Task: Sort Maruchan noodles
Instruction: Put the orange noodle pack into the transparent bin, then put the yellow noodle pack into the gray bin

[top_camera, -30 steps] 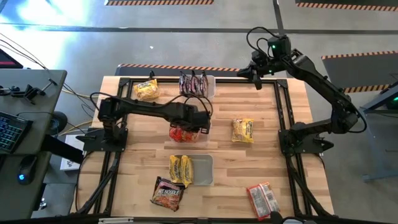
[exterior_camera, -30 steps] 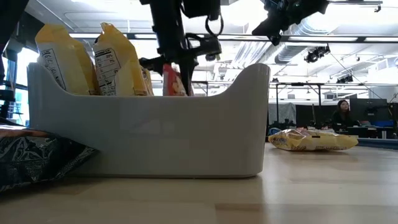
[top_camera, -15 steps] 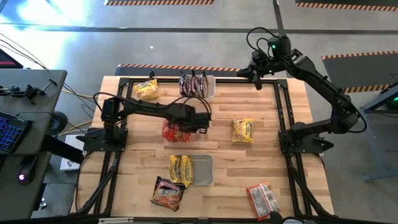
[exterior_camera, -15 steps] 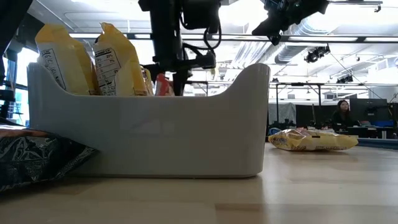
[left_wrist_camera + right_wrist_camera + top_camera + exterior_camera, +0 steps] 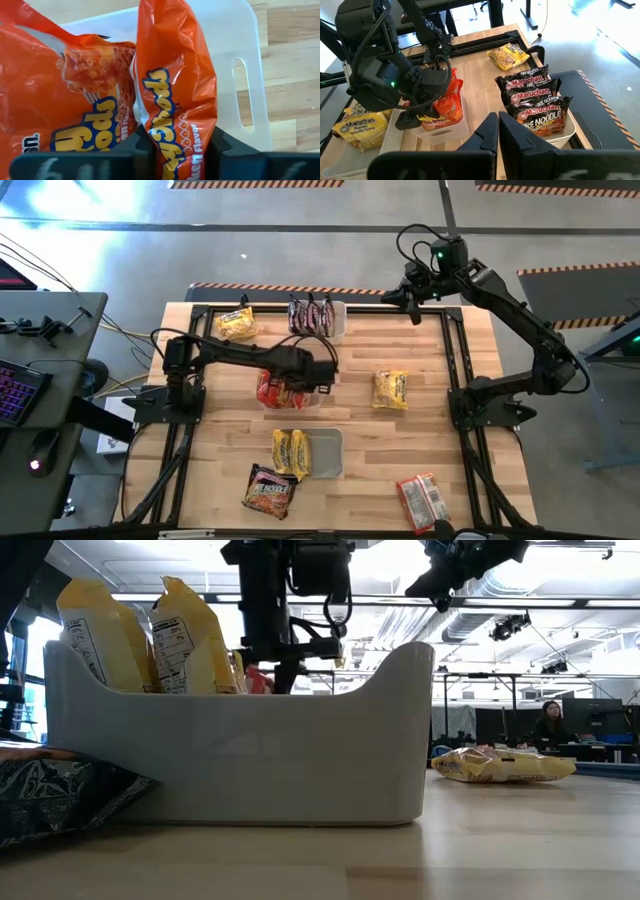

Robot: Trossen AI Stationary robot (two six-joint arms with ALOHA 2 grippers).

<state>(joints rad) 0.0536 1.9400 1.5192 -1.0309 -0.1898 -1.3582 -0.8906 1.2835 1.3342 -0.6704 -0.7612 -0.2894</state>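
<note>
Midway through sorting, I am lowering a red packet, pinched between the left gripper fingers, into the centre tub, while the closed, empty right gripper is waiting at the far edge, and four loose packets are remaining.

Grey concrete floor, hazard-striped mats, side desk with keyboard, ceiling lights
</note>
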